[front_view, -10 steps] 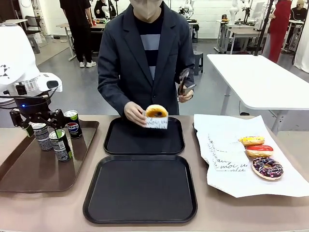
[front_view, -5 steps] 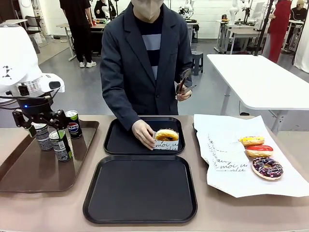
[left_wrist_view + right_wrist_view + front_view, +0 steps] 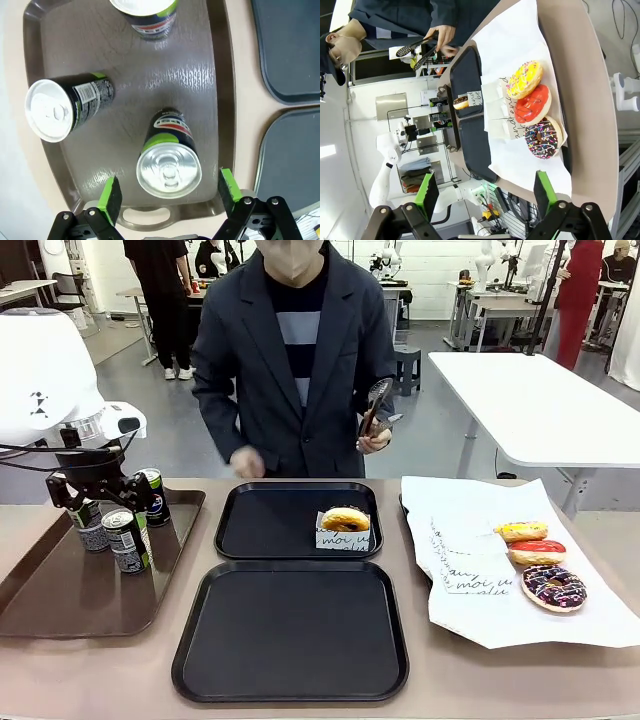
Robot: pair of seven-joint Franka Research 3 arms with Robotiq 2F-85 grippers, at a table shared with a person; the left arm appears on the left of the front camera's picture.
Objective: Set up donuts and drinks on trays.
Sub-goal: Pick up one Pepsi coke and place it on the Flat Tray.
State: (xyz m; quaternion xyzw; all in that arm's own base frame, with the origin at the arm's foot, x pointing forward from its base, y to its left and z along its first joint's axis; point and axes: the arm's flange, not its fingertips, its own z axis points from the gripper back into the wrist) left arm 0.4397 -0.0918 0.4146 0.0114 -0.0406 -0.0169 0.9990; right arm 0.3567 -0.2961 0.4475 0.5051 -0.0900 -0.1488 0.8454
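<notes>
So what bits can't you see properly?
- Front view: the person's free hand is blurred.
- Left wrist view: the top edge cuts off one can.
- Front view: the left gripper partly hides the leftmost can.
- Front view: the donut sleeve has script too small to read.

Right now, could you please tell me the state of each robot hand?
Left hand: open over a dark, slim aluminium can, not gripping it.
Right hand: open, holding nothing.

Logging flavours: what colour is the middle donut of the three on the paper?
The middle donut is glazed red; the right wrist view shows it best.
</notes>
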